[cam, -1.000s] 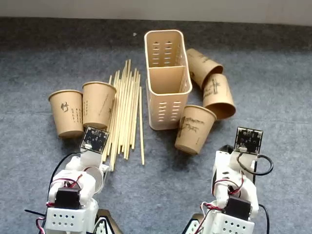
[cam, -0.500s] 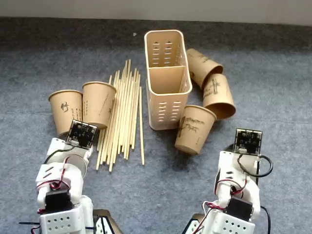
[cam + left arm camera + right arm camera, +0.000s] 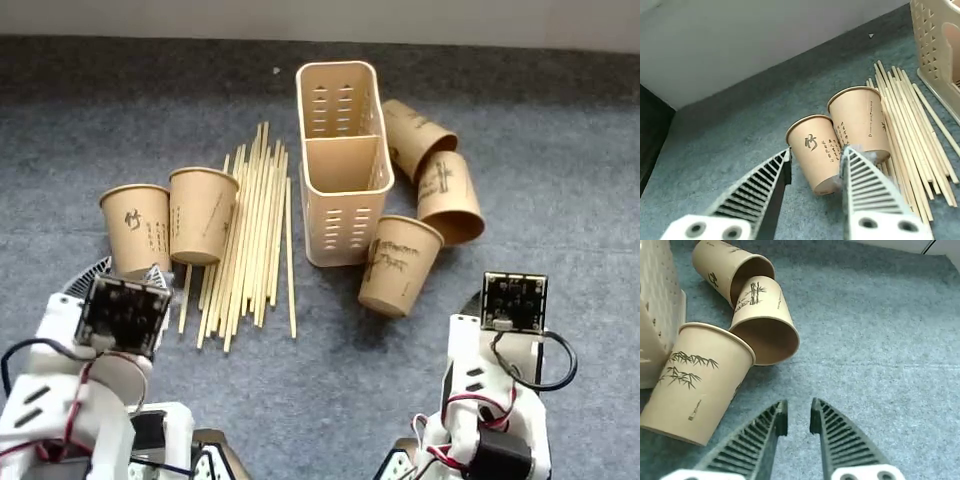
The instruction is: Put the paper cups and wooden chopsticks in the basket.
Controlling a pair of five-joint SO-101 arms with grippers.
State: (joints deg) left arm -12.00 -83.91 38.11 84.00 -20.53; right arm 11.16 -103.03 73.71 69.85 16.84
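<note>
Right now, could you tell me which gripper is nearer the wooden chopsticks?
Left. The left gripper faces the two cups beside the chopsticks; the right gripper is to the right of the basket.

Left gripper (image 3: 816, 150) agape, right gripper (image 3: 797, 410) barely ajar.

The table is covered by a grey carpet-like surface (image 3: 560, 150), short-piled and mottled. A darker band (image 3: 150, 65) is seen along its far side. Beyond that band, a pale strip (image 3: 320, 18) of wall or board is seen along the far edge in the high view. In the left wrist view, the carpet is met in a straight line by a plain white wall (image 3: 740, 40), and a black area (image 3: 649, 140) is seen beside the carpet's edge. In the right wrist view, a pale panel (image 3: 900, 244) is seen beyond the carpet, crossed by a thin dark seam (image 3: 929, 246). The scene is lit softly and evenly; only faint shadows are cast.
</note>
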